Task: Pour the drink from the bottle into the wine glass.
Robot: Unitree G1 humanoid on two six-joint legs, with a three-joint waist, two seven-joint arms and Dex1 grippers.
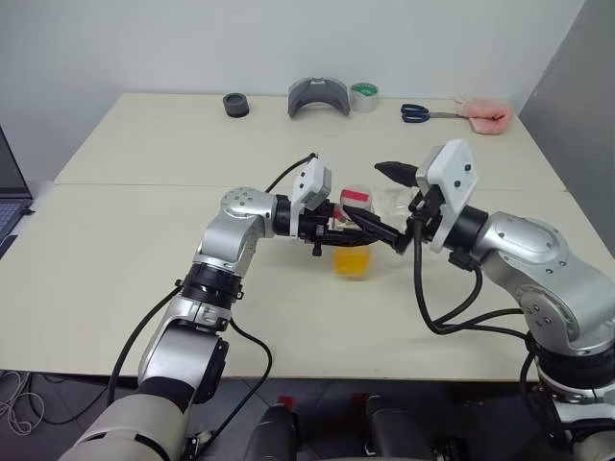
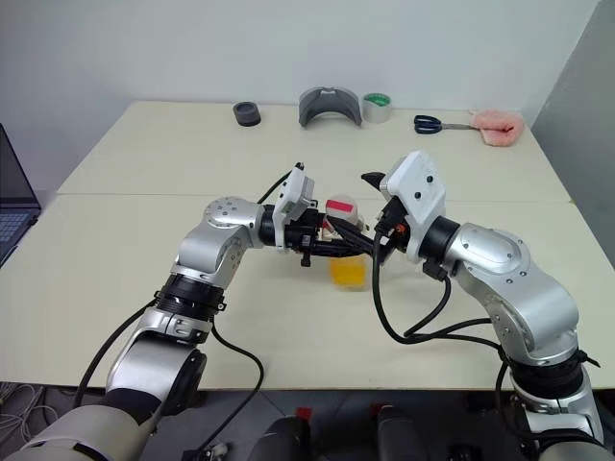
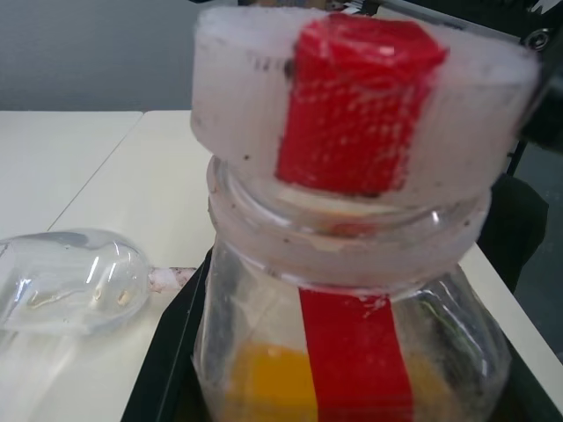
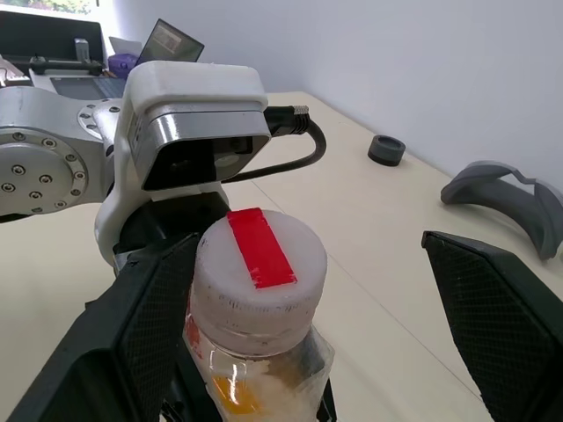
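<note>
The bottle (image 1: pixel 354 238) stands upright at mid-table, clear plastic with a red strip and a whitish cap (image 4: pixel 258 268) marked by red tape. The orange drink (image 1: pixel 353 260) fills its lower part. My left gripper (image 1: pixel 352 233) reaches in from the left and is shut on the bottle's body. From the right, my right gripper (image 1: pixel 386 205) is open, one finger on each side of the cap (image 1: pixel 356 197), not touching it. The wine glass (image 3: pixel 72 283) sits just beyond the bottle and looks tipped on its side; its stem is partly hidden.
Along the table's far edge lie a black round piece (image 1: pixel 235 105), a grey curved part (image 1: pixel 319 96), a tape roll (image 1: pixel 364 95), scissors (image 1: pixel 415 112) and a pink cloth (image 1: pixel 485 116). A laptop (image 1: pixel 9 197) shows at the left edge.
</note>
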